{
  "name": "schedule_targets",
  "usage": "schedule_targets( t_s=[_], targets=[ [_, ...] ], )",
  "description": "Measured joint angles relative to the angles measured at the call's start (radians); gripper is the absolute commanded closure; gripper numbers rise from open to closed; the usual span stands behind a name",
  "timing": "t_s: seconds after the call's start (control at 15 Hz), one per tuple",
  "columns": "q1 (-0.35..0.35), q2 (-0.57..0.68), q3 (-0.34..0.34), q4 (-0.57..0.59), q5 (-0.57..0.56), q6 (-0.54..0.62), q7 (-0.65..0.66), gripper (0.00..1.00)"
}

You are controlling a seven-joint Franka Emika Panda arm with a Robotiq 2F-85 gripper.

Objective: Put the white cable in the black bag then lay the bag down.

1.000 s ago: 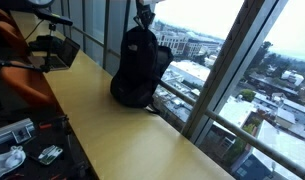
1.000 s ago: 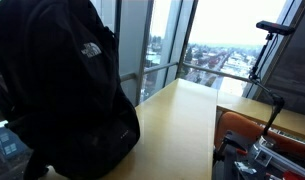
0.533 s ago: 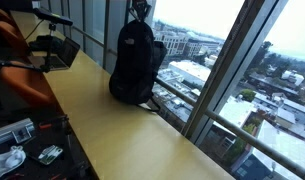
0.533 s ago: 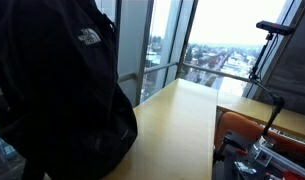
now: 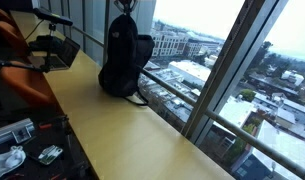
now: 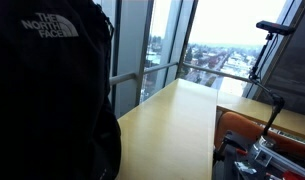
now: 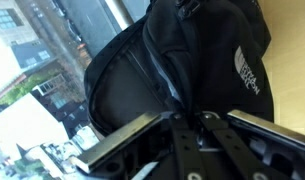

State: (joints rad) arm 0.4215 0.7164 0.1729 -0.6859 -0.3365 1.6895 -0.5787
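the bag (image 5: pixel 122 62) stands upright on the worktop (image 5: pixel 132 135), toward its far end and hard by the edge that runs along the window (image 5: pixel 207 45), which is right behind it. on the room side of the worktop, nearer the camera and well apart from the bag, lies a heap of clutter (image 5: pixel 22 148). in an exterior view a chair (image 6: pixel 254 130) sits off the worktop's side opposite the window. in the wrist view the gripper (image 7: pixel 192 120) comes in from the bottom edge, the bag just beyond it.
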Motion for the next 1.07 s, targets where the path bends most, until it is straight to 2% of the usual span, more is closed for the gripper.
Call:
schedule_targets(
  t_s=[0.33,1.07],
  targets=[
    [-0.033,-0.108,-0.001,-0.172,0.021,-0.022,0.276,0.98],
    [-0.018,-0.482,-0.001,-0.743,0.012,0.066,0.983,0.98]
  ],
)
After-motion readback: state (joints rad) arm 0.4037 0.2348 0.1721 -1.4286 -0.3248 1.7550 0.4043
